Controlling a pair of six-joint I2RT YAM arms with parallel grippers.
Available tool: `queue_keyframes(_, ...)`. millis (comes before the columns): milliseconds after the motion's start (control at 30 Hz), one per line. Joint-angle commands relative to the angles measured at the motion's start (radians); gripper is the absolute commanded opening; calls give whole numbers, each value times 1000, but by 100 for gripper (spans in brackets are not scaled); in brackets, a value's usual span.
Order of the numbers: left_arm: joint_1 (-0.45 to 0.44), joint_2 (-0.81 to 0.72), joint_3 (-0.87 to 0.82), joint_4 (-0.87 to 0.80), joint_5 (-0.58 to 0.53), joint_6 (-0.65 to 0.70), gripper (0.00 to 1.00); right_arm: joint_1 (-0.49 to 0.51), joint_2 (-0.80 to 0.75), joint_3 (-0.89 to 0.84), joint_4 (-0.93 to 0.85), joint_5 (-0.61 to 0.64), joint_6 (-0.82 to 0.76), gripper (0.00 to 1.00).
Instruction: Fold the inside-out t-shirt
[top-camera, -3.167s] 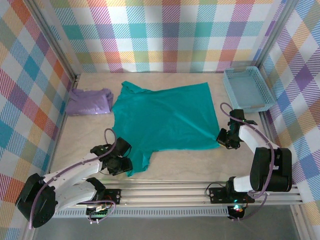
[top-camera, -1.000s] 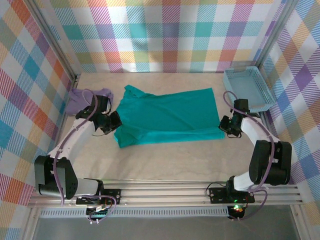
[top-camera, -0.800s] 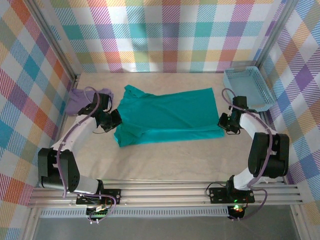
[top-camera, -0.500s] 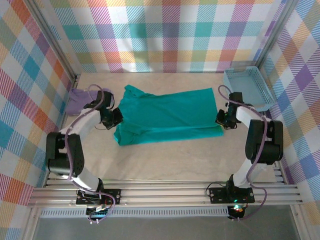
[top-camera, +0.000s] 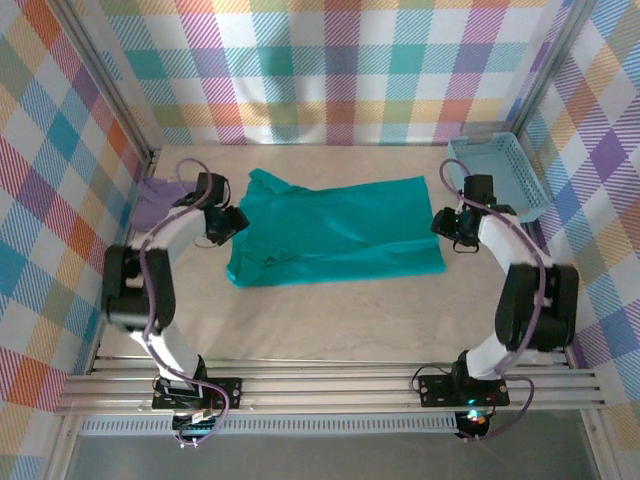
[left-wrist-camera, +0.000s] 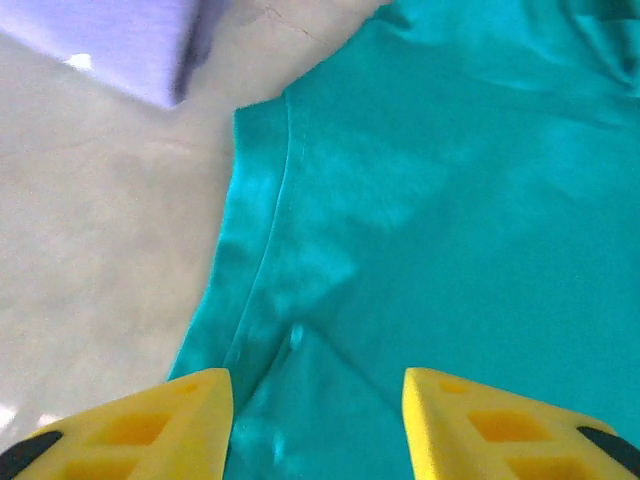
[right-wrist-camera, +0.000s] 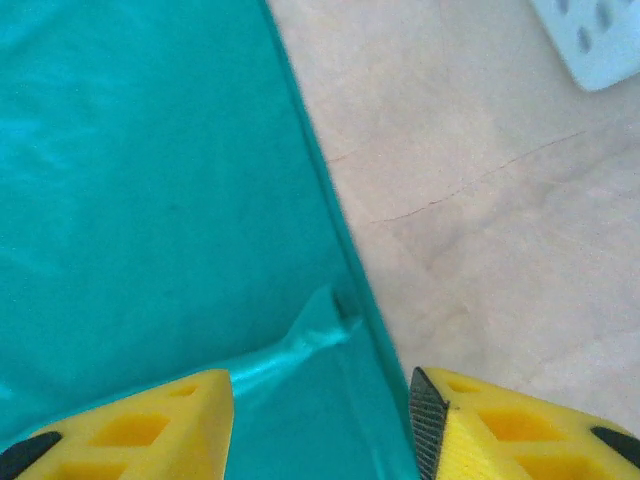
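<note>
Table (top-camera: 330, 320): pale beige top with faint hairline cracks.
Teal t-shirt (top-camera: 340, 230): lies flat mid-table, toward the far side — folded into a wide band running left to right.
Lavender garment (top-camera: 150, 208): bunched at the far left, near the shirt's left end.
Blue basket (top-camera: 515, 180): far right corner — apart from the shirt.

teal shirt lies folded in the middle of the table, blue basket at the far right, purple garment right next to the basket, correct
One thing is off: the purple garment is not next to the basket. It lies at the far left, beside the left end of the shirt, as the top external view shows. The rest stands.
</note>
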Motion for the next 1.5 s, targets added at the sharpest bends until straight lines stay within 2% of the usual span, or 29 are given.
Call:
queue_keyframes(0, -33, -238, -126, 19, -13, 3, 52, 78, -106, -77, 27, 1, -7, 53)
queue_keyframes(67, -59, -315, -206, 50, 73, -8, 54, 140, -124, -105, 53, -73, 17, 54)
queue_keyframes(200, -77, -339, -316, 160, 249, -77, 52, 367, -52, -77, 148, -194, 14, 51)
queue_keyframes(300, -79, -305, -357, 202, 277, -95, 44, 523, 24, -37, 240, -244, -80, 49)
queue_keyframes(400, -76, -267, -394, 227, 304, -108, 38, 637, 101, 18, 299, -248, -225, 51)
queue_keyframes(567, -21, -199, -445, 265, 290, -102, 28, 760, 271, 147, 379, -243, -457, 62)
queue_keyframes(700, -1, -136, -460, 276, 303, -75, 24, 831, 437, 315, 334, -190, -610, 68)
queue_keyframes(1000, 9, -137, -501, 290, 285, -63, 23, 864, 644, 552, 244, -173, -732, 70)
queue_keyframes(1067, 11, -137, -505, 286, 282, -59, 22, 864, 678, 593, 222, -159, -733, 65)
queue_keyframes(1167, 13, -134, -513, 290, 285, -58, 22, 863, 713, 638, 208, -129, -710, 51)
queue_keyframes(1333, 15, -141, -521, 287, 282, -57, 22, 846, 706, 652, 234, -94, -622, 20)
queue_keyframes(1467, 14, -144, -526, 281, 272, -48, 22, 795, 697, 677, 222, -89, -464, 10)
